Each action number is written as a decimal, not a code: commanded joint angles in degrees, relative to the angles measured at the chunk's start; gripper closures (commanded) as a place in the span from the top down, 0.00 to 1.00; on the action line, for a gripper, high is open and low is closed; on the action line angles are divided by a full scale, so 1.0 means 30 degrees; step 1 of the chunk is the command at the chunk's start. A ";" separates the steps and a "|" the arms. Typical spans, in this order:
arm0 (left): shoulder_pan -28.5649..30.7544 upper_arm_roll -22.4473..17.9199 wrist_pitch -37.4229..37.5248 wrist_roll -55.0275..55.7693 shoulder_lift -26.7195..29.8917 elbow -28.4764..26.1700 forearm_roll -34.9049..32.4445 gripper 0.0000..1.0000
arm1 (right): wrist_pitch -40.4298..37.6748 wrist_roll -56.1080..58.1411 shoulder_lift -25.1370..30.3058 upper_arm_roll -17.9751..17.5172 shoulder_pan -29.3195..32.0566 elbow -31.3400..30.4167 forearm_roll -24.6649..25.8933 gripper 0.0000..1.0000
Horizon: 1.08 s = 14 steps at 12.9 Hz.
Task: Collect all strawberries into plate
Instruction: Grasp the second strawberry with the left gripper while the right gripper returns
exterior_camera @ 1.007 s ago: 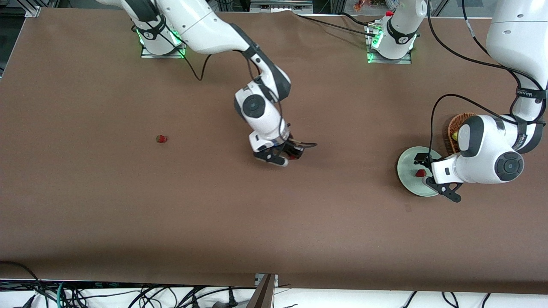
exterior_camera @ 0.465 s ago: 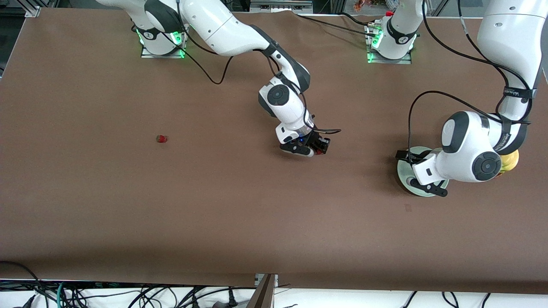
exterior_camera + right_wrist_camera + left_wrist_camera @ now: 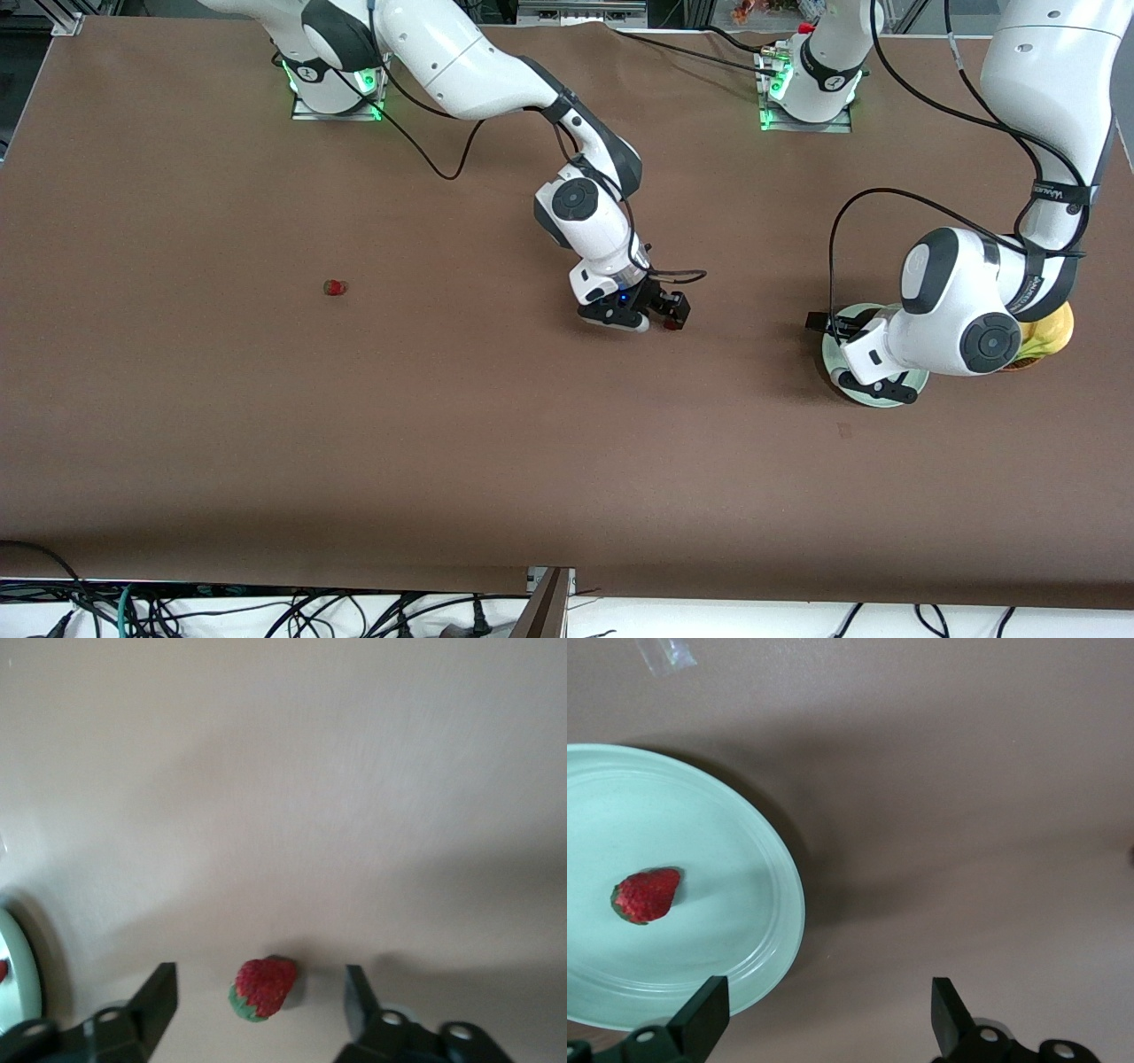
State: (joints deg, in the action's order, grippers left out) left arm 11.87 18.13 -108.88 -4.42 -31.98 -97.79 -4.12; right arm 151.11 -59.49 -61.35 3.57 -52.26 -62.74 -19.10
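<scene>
Only faint white lettering on black strap (image 3: 1060,191) round left arm's upper link; too small to read.

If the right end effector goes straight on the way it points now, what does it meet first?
Probably the strawberry lying between the open fingers of the right end effector, then the table under it; depth is unclear.

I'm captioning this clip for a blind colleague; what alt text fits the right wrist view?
A small red strawberry with a green cap lies on the brown table, loose between the open right gripper fingers. The pale green plate edge shows at one side.
</scene>
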 commanded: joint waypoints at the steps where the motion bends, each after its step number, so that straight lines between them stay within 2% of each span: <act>1: -0.0147 0.0661 0.0141 0.1726 0.0319 -0.0273 0.0288 1.00 | -0.4763 0.2442 0.2396 0.0040 0.1739 -0.0239 -0.0050 1.00; 3: -0.0728 0.1365 -0.0092 0.4970 0.0086 -0.0303 0.0288 1.00 | -0.8136 0.5429 0.3744 0.0098 0.2943 -0.0385 -0.0022 1.00; 4: -0.1197 0.1485 -0.0993 0.6873 -0.0031 -0.0796 0.0288 1.00 | -0.9689 0.6459 0.4273 0.0563 0.3412 -0.0647 0.0008 1.00; 6: -0.3270 0.1662 -0.3946 1.1874 -0.0062 -0.2201 0.0288 1.00 | -1.2737 0.8741 0.5561 0.2432 0.3941 -0.1727 -0.0021 1.00; 8: -0.5615 0.1604 -0.6848 1.7239 -0.0789 -0.2762 -0.0034 1.00 | -1.5637 1.1990 0.5831 0.4629 0.4207 -0.1968 -0.0021 1.00; 9: -0.6177 0.1574 -0.8022 1.8887 -0.1171 -0.2764 -0.0093 1.00 | -1.7073 1.3717 0.5831 0.5684 0.4208 -0.1997 0.0037 1.00; 11: -0.7001 0.1515 -0.8706 2.0450 -0.1642 -0.2764 -0.1548 1.00 | -1.9334 1.7321 0.5802 0.7445 0.4556 -0.2288 -0.0021 1.00; 13: -0.7003 0.1545 -0.8707 2.1187 -0.1877 -0.2764 -0.3484 1.00 | -1.9490 1.9323 0.5831 0.7598 0.5754 -0.3397 -0.0021 1.00; 14: -0.7003 0.1545 -0.8707 2.1247 -0.1936 -0.2735 -0.3666 1.00 | -1.9287 1.9388 0.5831 0.7599 0.6137 -0.4041 -0.0021 1.00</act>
State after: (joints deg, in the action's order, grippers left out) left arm -9.60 23.10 -134.75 58.13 -37.59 -106.32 -12.43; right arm 92.99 -4.21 -45.37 26.68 -35.64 -70.16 -19.05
